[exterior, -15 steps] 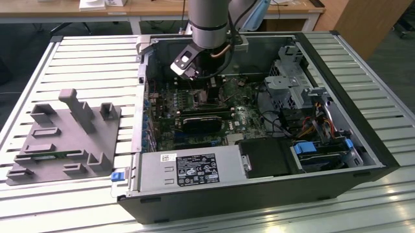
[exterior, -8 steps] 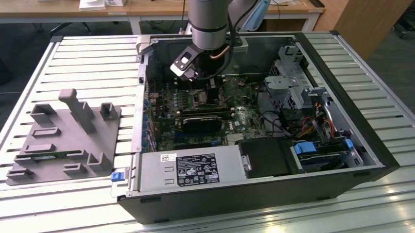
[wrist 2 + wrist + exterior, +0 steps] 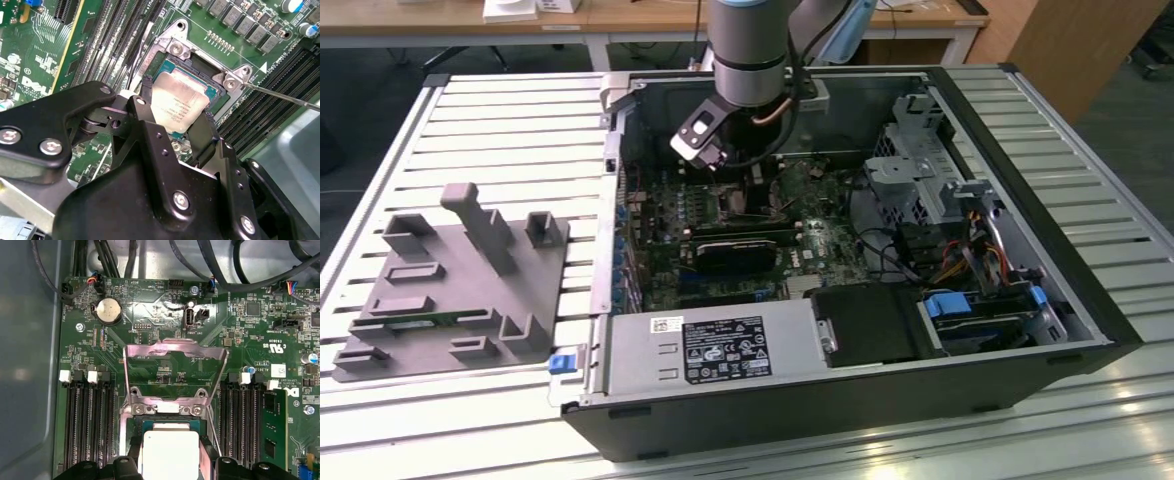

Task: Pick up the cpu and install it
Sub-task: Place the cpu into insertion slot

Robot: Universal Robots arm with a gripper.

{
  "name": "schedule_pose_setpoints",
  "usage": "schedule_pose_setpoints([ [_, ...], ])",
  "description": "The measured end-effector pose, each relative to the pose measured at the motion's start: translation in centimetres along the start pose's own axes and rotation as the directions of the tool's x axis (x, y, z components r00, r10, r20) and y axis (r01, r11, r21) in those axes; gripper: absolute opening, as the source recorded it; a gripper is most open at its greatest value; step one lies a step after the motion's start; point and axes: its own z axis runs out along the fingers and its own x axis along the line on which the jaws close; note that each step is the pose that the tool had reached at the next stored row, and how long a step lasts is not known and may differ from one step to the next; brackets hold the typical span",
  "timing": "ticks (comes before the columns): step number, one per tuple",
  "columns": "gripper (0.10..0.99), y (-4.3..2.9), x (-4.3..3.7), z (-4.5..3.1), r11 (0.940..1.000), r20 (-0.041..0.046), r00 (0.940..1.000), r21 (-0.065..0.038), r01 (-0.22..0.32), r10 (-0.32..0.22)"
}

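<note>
cpu (image 3: 179,102) within socket (image 3: 202,62), gripper (image 3: 175,119) directly above, memory slots (image 3: 90,430) on both sides

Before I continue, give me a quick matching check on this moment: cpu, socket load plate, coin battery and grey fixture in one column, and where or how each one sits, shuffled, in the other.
Things:
1. cpu
2. load plate
3. coin battery
4. grey fixture

Place or state:
A. on the slatted table, outside the computer case, at the exterior view's left
B. swung open
C. between the jaws
D. round and silvery, seated on the motherboard

Pairs: 1-C, 2-B, 3-D, 4-A
</note>
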Motion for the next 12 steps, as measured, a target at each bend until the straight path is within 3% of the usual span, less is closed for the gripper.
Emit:
schedule_pose_setpoints([
  [12, 0.545, 0.00, 0.03, 0.18, 1.0000, -0.0006, 1.0000, 0.000, 0.000, 0.000],
])
